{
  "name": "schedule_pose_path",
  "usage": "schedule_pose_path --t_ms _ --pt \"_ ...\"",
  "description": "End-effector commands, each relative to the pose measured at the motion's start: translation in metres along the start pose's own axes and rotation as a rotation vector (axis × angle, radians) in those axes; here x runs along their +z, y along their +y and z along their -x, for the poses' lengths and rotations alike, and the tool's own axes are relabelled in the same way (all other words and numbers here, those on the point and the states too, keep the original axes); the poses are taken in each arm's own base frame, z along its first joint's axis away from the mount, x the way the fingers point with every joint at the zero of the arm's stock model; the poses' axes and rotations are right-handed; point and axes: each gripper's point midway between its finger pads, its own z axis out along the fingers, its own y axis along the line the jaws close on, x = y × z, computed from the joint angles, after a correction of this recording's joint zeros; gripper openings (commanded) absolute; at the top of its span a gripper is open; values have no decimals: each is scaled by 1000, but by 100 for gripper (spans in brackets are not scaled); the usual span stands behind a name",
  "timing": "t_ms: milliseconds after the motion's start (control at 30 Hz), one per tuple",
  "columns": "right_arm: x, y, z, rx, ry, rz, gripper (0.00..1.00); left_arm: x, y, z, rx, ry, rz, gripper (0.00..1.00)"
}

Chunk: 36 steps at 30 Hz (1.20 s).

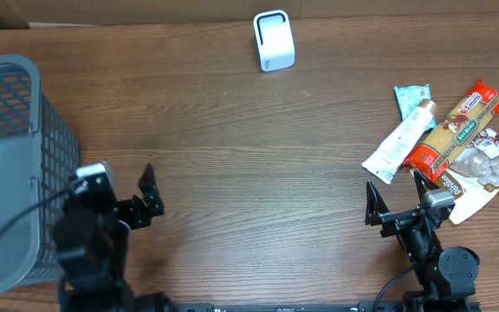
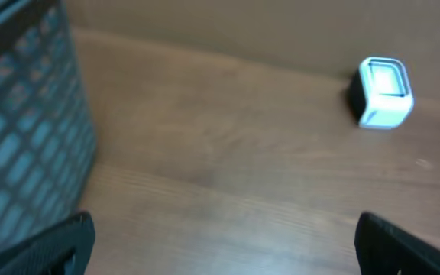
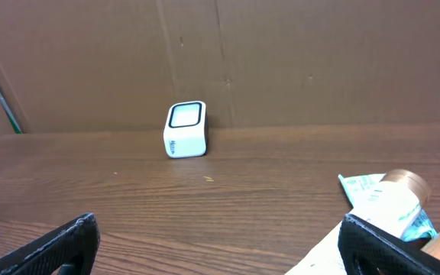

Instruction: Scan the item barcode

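Table [image 1: 249, 165]: dark wood grain, with a cardboard wall [image 3: 319, 53] along the far edge.
Scanner [image 1: 274, 41]: small white box standing at the far edge, about mid-width. Its dark-rimmed window shows in the right wrist view.
Item pile: on the right side of the table, well apart from the scanner.
White tube [image 1: 399, 143]: leftmost in the pile, lying slantwise with its brown cap toward the far side.
Teal packet [image 1: 411, 97]: at the far end of the pile, touching the tube's cap end.
Red-and-yellow packet [image 1: 456, 130]: long, slantwise, just right of the tube and touching it.
Clear bag [image 1: 490, 165]: right of that packet, with pale lumps inside.
White pouch [image 1: 468, 201]: at the near end of the pile, partly under the others.
Barcodes: too small to make out in any view.
Grey basket [image 1: 7, 156]: mesh walls, at the left edge, just left of the left arm.
Left end effector [image 2: 224, 248]: near left, fingers wide apart, nothing between them, bare table beneath.
Right end effector [image 1: 395, 204]: near right, fingers wide apart and holding nothing. Cannot tell whether its right finger and the white pouch touch.
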Motion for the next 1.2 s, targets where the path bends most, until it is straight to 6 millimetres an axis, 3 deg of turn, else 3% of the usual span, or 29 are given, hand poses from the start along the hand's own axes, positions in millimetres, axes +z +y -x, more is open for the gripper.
schedule_pose_path --t_ms 0,267,767,1167 --pt "0 0 -1 -2 -8 1 100 8 -14 -16 9 -83 -86 100" --pt "0 0 -1 -2 -8 1 100 21 -25 -34 31 -278 -161 100" --pt "0 0 -1 -2 -8 1 100 38 -18 -82 31 -309 -163 100" --pt "0 0 -1 -2 -8 1 100 38 -18 -84 32 -306 -164 100"
